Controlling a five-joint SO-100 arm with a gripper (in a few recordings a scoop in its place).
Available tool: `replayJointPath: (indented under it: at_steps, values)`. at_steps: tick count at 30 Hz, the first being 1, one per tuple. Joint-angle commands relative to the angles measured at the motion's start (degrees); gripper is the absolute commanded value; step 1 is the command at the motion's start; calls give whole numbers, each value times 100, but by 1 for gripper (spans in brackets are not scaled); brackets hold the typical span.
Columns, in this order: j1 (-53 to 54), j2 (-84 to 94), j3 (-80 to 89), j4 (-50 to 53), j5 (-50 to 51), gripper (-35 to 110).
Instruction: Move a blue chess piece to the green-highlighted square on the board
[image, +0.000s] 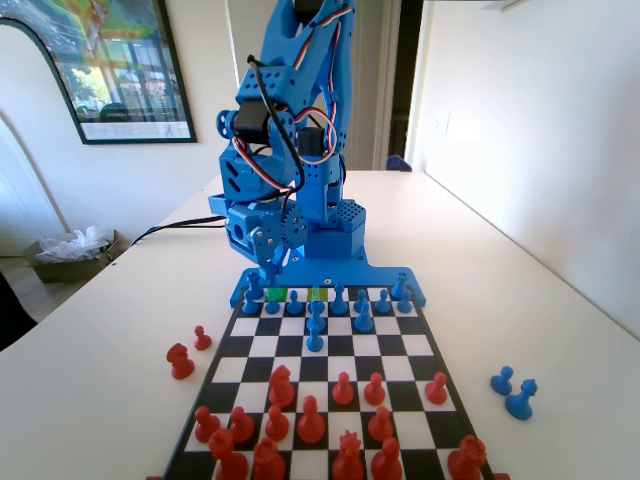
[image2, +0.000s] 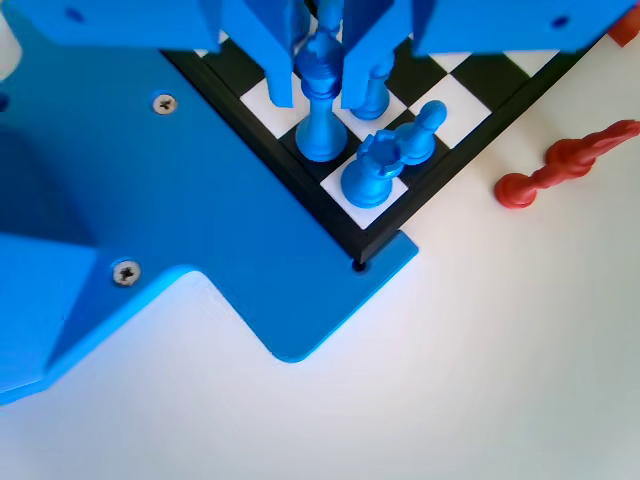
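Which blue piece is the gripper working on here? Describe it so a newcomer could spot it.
Find the board's corner beside the blue base in the wrist view. The blue chess piece stands between the gripper's jaws, one square in from the corner piece. It is slender with a pointed top, taller than its neighbours.

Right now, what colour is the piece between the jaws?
Blue, clearest in the wrist view.

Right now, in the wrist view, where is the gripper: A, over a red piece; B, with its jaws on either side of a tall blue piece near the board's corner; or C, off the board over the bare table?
B: the gripper has one jaw on each side of the blue chess piece near the corner of the board.
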Motion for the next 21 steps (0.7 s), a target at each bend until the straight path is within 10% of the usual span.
replayJointPath:
  at_steps: [1, 21]
  values:
    - [35, 114, -334, 290, -2399, 9]
    - [220, 360, -2206, 2812, -2426, 8]
